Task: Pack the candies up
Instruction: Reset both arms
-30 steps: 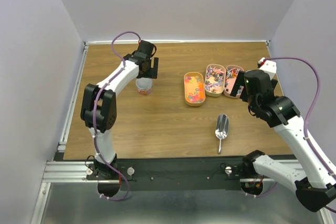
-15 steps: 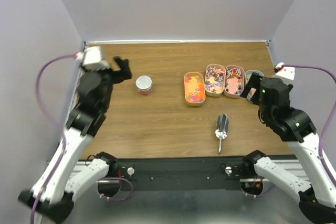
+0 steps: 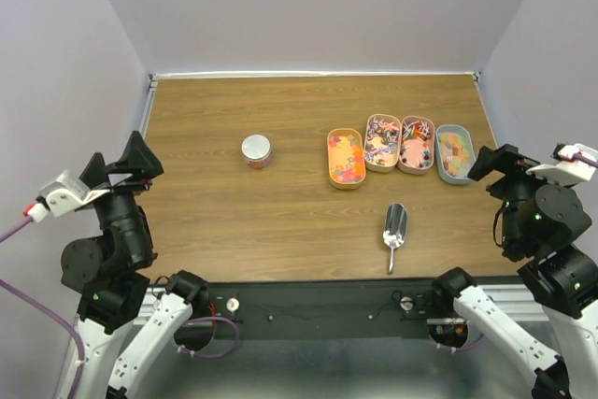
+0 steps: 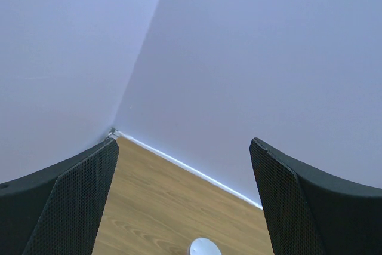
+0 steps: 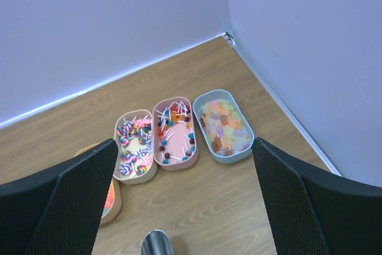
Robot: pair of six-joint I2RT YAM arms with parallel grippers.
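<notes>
The candies (image 3: pixel 347 162) are tiny orange, pink and red sweets filling the orange oblong tray (image 3: pixel 330 158) at mid table. In the right wrist view that tray (image 5: pixel 117 205) peeks out beside my left finger. A small jar with a white lid (image 3: pixel 256 148) stands alone to the left, and its lid (image 4: pixel 204 247) shows low in the left wrist view. The metal scoop (image 3: pixel 394 229) lies near the front edge, its tip (image 5: pixel 156 244) visible below the trays. My left gripper (image 3: pixel 143 163) hangs open over the table's left edge. My right gripper (image 3: pixel 492 164) hangs open past the right end of the tray row.
Three more oblong trays sit in a row right of the orange one: beige with swirl lollipops (image 5: pixel 136 146), pink with stick lollipops (image 5: pixel 174 132), grey-blue with flat pastel gummies (image 5: pixel 224 125). Purple walls enclose the table on three sides.
Both arms have pulled back toward the near corners. The left left the jar, the right left the trays, uncovering the grey-blue tray. Nothing on the table moved.
</notes>
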